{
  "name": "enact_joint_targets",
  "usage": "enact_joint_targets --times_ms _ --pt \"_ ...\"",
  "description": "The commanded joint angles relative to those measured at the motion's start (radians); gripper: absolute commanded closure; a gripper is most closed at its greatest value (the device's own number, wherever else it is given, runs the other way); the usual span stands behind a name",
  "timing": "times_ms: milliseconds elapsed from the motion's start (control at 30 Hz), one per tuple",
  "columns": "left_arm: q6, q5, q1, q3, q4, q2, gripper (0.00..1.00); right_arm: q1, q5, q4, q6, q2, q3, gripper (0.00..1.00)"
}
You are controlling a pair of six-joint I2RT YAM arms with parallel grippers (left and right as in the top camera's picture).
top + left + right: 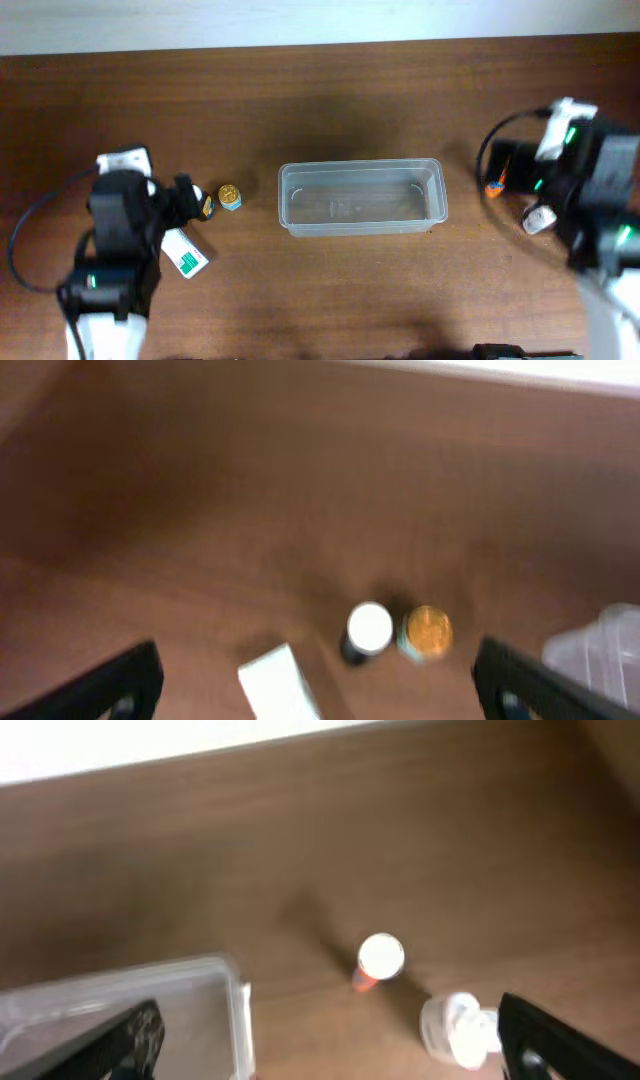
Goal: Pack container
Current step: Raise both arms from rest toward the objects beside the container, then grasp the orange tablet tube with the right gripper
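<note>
The clear plastic container (360,197) stands at the table's middle and holds nothing; its corner shows in the right wrist view (225,995) and its edge in the left wrist view (600,650). Left of it stand a gold-capped bottle (230,196) (428,633) and a dark bottle with a white cap (206,207) (368,630), with a white-and-green box (185,254) (280,682) nearer me. My left gripper (315,685) is open above them. On the right are an orange bottle (494,186) (377,962) and a white bottle (540,218) (455,1025). My right gripper (330,1040) is open above those.
The dark brown wooden table (340,90) runs to a pale strip at the far edge (300,20). Black cables loop beside both arms, one by the left arm (25,245) and one by the right arm (490,145).
</note>
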Motion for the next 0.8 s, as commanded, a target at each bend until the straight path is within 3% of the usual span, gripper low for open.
enact_joint_targets --times_ms 0,133,767 --pt "-0.002 0.085 -0.004 0.089 -0.055 0.108 0.01 -0.080 -0.096 -0.121 0.013 0.168 0.186 0.02" --pt "-0.002 0.127 -0.005 0.094 -0.061 0.183 0.01 -0.117 -0.095 -0.213 0.008 0.322 0.285 0.02" --pt "-0.002 0.134 -0.005 0.094 -0.069 0.272 0.01 -0.170 -0.060 -0.209 -0.006 0.740 0.280 0.02"
